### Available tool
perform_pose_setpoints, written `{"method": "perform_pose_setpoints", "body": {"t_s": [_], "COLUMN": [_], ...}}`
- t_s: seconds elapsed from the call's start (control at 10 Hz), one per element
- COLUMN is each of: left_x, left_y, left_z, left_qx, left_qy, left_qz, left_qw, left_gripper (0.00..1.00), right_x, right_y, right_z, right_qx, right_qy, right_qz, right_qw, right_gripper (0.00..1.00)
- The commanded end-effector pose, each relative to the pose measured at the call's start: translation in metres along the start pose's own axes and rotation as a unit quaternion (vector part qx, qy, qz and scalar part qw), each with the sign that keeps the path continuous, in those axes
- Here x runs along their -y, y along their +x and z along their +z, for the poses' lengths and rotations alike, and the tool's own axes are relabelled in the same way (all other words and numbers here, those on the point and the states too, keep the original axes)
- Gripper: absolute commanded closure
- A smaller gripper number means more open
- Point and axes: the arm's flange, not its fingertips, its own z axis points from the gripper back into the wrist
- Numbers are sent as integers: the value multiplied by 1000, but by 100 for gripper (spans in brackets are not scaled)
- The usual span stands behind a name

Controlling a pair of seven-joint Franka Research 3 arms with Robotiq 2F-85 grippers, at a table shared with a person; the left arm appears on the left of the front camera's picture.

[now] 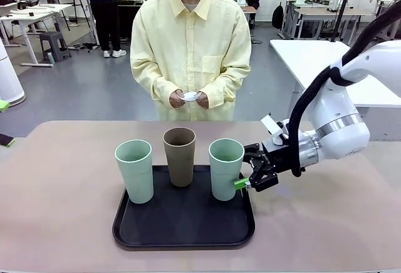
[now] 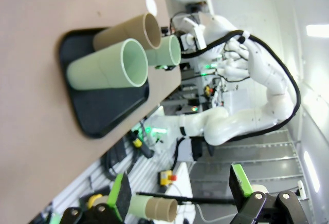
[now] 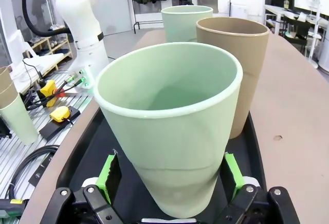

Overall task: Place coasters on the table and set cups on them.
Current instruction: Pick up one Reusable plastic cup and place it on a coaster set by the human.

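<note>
**Legible-text check: nothing readable.**
The pale mint green tapered matte tumbler [image 3: 169,106] standing between the fingers of the right gripper [image 3: 170,176] has a plain wall with no print. The brown-taupe matte tumbler [image 3: 241,64] and the second pale mint green tumbler [image 3: 186,21], both beyond the fingertips, are plain too. Any marking on the yellow devices [image 3: 60,114], off to the left of the fingers, is too small and blurred to read.

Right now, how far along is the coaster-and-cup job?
Done: nothing; the coasters are in the person's hands, none on the table. In hand: robot's right hand is open around the right mint cup, not gripping. To do: all three cups stand on the black tray.
</note>
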Motion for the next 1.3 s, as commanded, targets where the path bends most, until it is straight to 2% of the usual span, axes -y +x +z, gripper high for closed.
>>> {"method": "perform_pose_setpoints", "body": {"t_s": [0.0,0.6,0.7,0.8,0.9,1.0,1.1,1.2], "left_x": [1,1,1,1,1,1,1,1], "left_y": [0,0,0,0,0,0,0,0], "left_z": [1,1,1,1,1,1,1,1], "left_qx": [2,2,2,2,2,2,2,2], "left_qy": [-3,-3,-3,-3,-3,-3,-3,-3], "left_qz": [-5,-5,-5,-5,-5,-5,-5,-5], "left_qw": [1000,1000,1000,1000,1000,1000,1000,1000], "left_gripper": [0,0,0,0,0,0,0,0], "right_x": [9,18,19,19,19,19,18,14], "right_y": [-7,-8,-7,-7,-7,-7,-7,-2], "right_z": [-16,-29,-29,-28,-27,-27,-27,-23], "right_qx": [1,24,25,26,27,28,29,31], "right_qy": [-20,-9,-3,-5,-5,-2,-3,-16], "right_qz": [8,23,19,18,18,15,13,4], "right_qw": [1000,999,999,999,999,1000,1000,999], "right_gripper": [0,0,60,60,100,65,100,100]}}
